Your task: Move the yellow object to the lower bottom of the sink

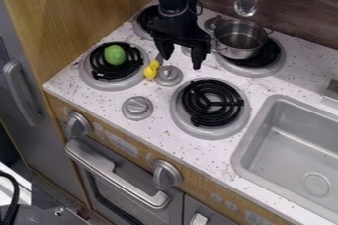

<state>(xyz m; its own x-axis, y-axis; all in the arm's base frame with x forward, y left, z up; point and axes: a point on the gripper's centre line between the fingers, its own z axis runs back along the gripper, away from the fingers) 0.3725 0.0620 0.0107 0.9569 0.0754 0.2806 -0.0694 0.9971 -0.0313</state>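
Observation:
My gripper (182,60) hangs over the stove from the top edge, its two fingertips spread apart with nothing held between them. Just left of the left fingertip, the yellow object (151,69) lies on the speckled counter, between the front-left burner and a small grey knob. Its upper end runs close to the left finger; whether they touch I cannot tell. At the right edge is the grey sink (249,142), with a round drain in its lower part.
A green ball (114,55) rests on the left burner. Behind and right of the gripper, a metal pot (240,39) stands on the back burner. Another black coil burner (211,102) lies between gripper and sink. Grey knobs (137,107) rise from the counter.

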